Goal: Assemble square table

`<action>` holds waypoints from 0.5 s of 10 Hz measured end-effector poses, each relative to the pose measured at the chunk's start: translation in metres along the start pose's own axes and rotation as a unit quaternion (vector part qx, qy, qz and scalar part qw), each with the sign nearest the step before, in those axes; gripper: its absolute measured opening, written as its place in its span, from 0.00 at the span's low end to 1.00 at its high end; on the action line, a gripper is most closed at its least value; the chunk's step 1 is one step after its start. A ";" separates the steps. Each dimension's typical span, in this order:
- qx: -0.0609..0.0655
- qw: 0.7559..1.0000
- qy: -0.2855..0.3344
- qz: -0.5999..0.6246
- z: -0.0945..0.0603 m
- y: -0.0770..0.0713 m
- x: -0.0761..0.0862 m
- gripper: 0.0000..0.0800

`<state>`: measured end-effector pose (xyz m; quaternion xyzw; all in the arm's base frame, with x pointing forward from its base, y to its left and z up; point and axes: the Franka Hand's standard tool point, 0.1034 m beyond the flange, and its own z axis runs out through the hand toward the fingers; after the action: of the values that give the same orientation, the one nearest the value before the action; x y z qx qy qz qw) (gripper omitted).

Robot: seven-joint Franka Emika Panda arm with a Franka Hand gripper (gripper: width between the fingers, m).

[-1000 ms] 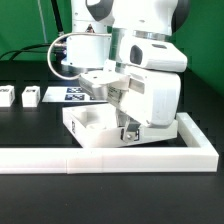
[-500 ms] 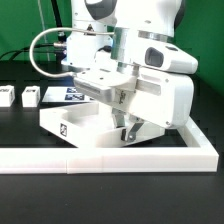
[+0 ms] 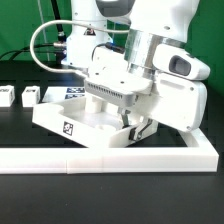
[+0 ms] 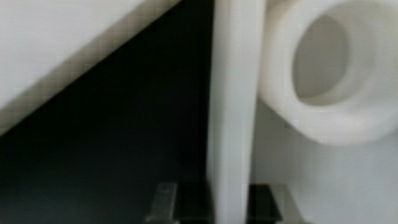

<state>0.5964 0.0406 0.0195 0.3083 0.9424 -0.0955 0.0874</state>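
Note:
The white square tabletop (image 3: 68,124) lies turned at an angle on the black table, a tag on its near side wall. My gripper (image 3: 136,127) reaches down at its right corner and is shut on the raised rim. In the wrist view the rim (image 4: 233,100) runs straight between my two fingers (image 4: 169,203), with my gripper (image 4: 217,205) closed on it. A round corner hole (image 4: 349,62) shows beside the rim. Two short white block legs (image 3: 5,96) (image 3: 30,97) stand at the exterior view's left.
The long white L-shaped border bar (image 3: 100,158) runs along the front and up the exterior view's right side, close to the tabletop. The marker board (image 3: 70,93) lies behind the tabletop. A white cable loops over the arm.
The tabletop has turned and slid toward the exterior view's left, held by its rim. My gripper has turned, nearly on the spot.

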 end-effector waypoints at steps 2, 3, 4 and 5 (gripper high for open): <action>0.008 0.998 -0.001 -0.066 0.003 -0.006 0.000 0.08; 0.010 0.996 0.000 -0.088 0.005 -0.009 0.001 0.08; 0.004 0.997 -0.001 -0.082 0.006 -0.011 -0.001 0.08; 0.005 0.997 0.000 -0.080 0.007 -0.012 -0.001 0.08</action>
<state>0.5902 0.0289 0.0144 0.2323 0.9636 -0.1067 0.0779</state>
